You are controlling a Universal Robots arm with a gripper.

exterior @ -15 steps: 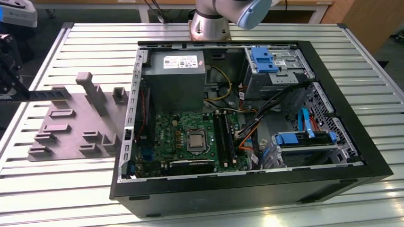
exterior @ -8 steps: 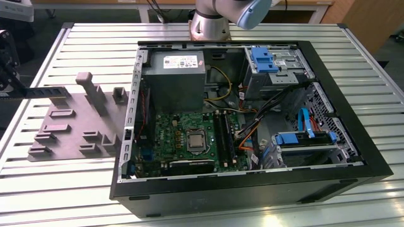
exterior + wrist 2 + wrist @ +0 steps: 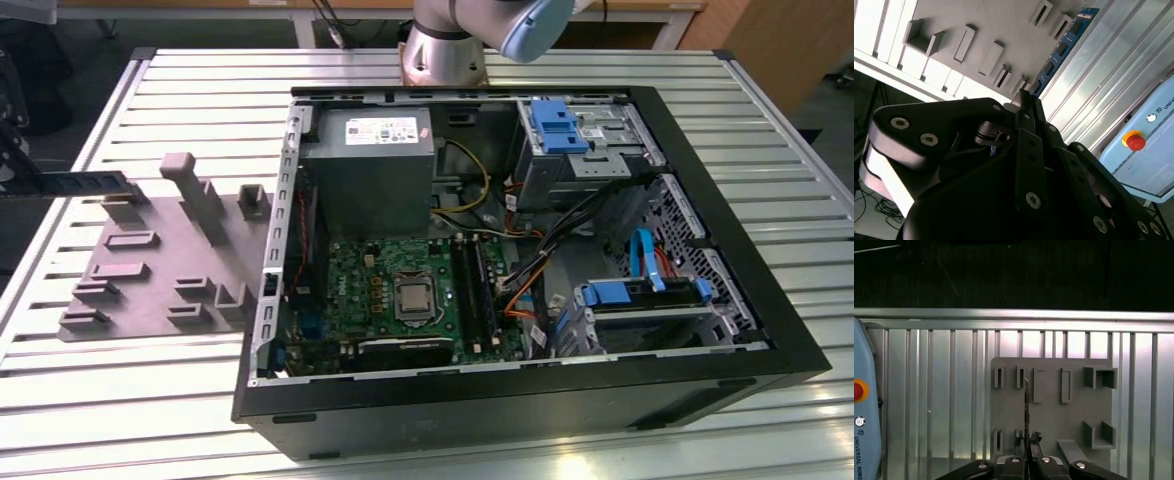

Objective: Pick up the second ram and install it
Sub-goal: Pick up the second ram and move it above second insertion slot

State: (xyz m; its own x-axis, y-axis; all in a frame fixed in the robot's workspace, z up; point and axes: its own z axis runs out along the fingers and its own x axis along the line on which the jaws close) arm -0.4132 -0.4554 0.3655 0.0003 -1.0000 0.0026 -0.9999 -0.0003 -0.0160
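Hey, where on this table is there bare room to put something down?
Bare table lies nearer the camera than the grey holder plate, beside the computer case; another strip runs along the case at the exterior view's right. Crowded: inside the case, and by the plate, where the gripper holds the second ram.

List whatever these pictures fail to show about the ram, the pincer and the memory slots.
First wrist view: the second ram stands edge-on, hiding its chips and label; the pincer covers its gripped end.
Exterior view: the memory slots are too small and dark to tell whether any holds a stick.
Exterior view: the top edge cuts off the arm.
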